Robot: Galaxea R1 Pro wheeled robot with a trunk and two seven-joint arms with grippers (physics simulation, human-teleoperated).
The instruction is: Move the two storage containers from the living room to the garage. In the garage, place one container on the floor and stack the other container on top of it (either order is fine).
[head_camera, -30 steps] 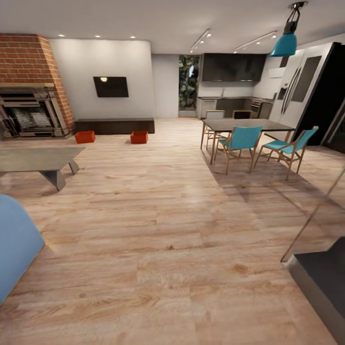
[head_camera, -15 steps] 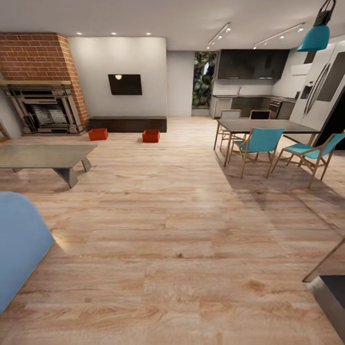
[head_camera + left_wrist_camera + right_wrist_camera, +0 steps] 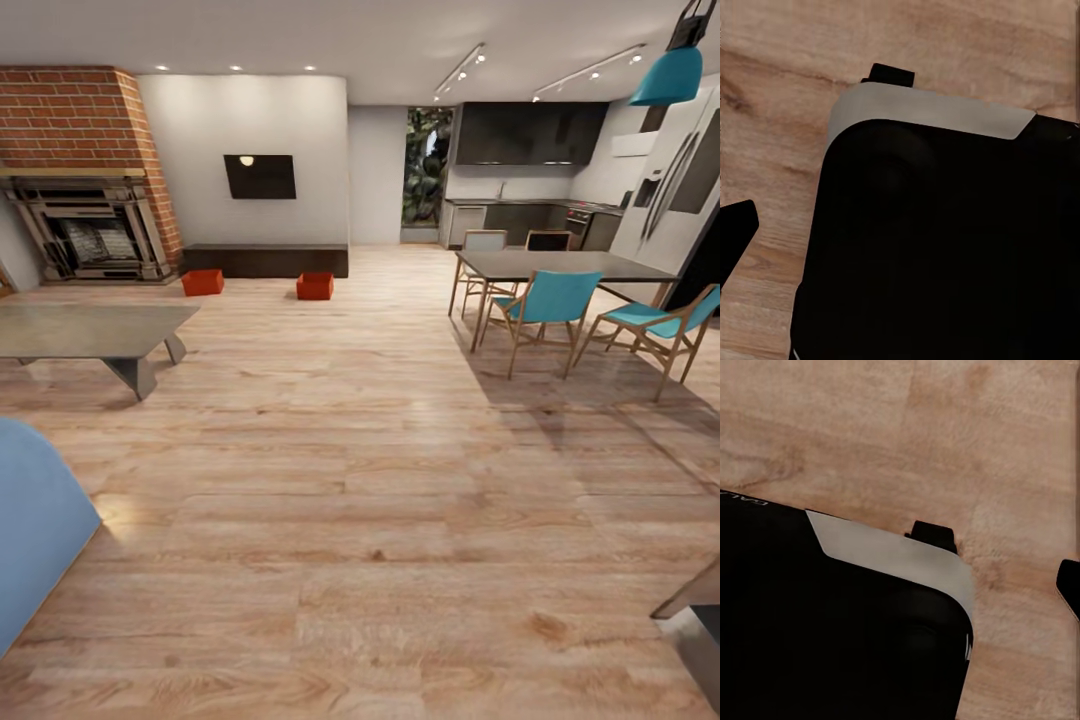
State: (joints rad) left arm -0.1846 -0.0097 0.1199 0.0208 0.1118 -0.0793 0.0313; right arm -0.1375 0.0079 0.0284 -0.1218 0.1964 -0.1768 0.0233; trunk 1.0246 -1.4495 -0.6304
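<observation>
Living room: pale plank flooring (image 3: 380, 480), brick fireplace (image 3: 85, 170).
Low cabinet (image 3: 265, 260): dark, under the wall TV (image 3: 260, 176).
Storage containers: two orange-red bins (image 3: 203, 282) (image 3: 315, 286) on the planks just before the cabinet, apart.
Grippers: openness cannot be told.

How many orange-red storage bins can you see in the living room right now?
2. Both sit on the wood floor in front of the long dark low cabinet: the left bin nearer the brick fireplace, the right bin just right of the wall TV.
</observation>
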